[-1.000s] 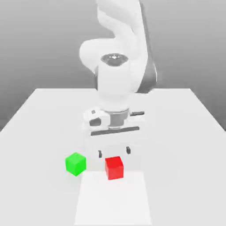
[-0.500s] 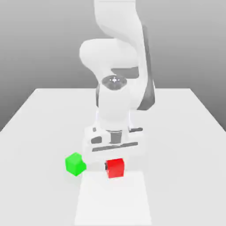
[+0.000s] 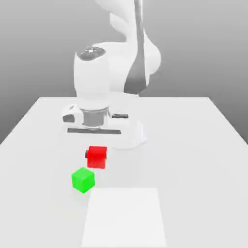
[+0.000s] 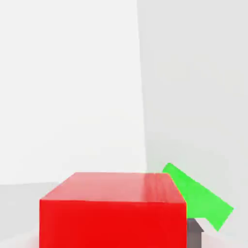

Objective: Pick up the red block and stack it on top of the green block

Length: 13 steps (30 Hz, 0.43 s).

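Above the table (image 3: pixel 203 145), toward its near edge in the exterior view: red block (image 3: pixel 97 157) clamped between the jaws of the gripper (image 3: pixel 96 156), off the surface. Green block (image 3: pixel 83 179) resting just nearer the front edge, apart from the red one, nothing on top. Pick-up apparently done; carrying across, lowering squarely onto green and releasing left to do.

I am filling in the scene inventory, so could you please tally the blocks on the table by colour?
Red block: 1, lifted off the table in the gripper.
Green block: 1, resting on the table.
Total: 2 blocks.
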Tool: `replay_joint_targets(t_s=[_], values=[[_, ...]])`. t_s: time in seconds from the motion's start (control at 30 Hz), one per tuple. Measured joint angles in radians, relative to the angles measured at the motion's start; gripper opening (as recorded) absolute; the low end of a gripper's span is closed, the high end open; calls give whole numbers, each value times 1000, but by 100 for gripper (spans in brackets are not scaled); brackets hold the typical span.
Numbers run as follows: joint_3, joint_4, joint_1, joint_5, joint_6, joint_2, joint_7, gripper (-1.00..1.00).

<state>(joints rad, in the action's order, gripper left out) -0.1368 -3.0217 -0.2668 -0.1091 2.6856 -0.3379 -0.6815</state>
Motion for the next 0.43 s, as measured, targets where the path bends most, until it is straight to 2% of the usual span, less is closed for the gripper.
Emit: replay_joint_targets(t_s=[0.1,0.33,0.37,0.43], values=[[-25,-1,-29,4,31,31,-5,-100],[-47,7,4,65,254,262,34,-100],[-49,7,7,71,278,287,37,100],[-49,7,7,71,278,287,37,100]])
